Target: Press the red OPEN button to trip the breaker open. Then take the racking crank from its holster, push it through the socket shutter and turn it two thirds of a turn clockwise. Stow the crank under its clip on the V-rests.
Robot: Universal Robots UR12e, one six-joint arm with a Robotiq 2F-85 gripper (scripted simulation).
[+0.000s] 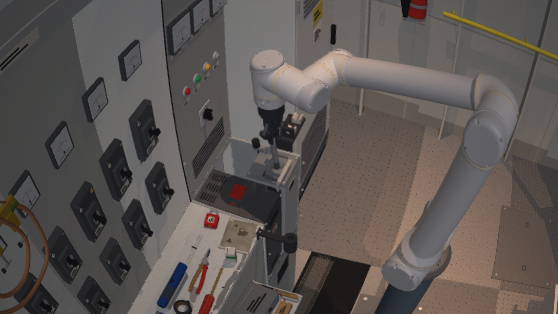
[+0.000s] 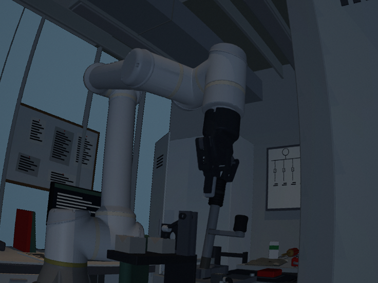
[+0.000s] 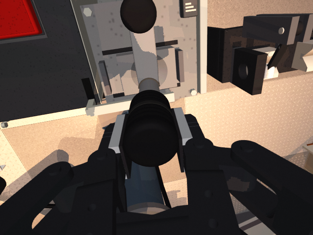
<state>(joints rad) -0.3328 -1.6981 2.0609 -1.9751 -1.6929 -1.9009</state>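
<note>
The racking crank [image 2: 214, 226] stands upright with its lower end in the socket plate [image 3: 141, 58] on top of the breaker unit, its side arm ending in a black knob [image 2: 240, 223]. I hold the crank's ribbed black grip [image 3: 150, 131] in my closed gripper [image 3: 151, 137], which points straight down over the socket. The red OPEN button [image 1: 238, 191] sits on the dark panel in front of the socket plate. The black holster block [image 3: 249, 70] with its round hole is to the right of the socket plate, and the grey V-rests [image 2: 144, 244] sit on a dark bracket beside it.
The switchgear wall [image 1: 90, 165] with meters and black switches rises just left of the breaker unit. A white tray [image 1: 200, 270] in front carries pliers, screwdrivers, a red padlock and a tag plate. The arm's base [image 1: 415, 270] stands on open floor to the right.
</note>
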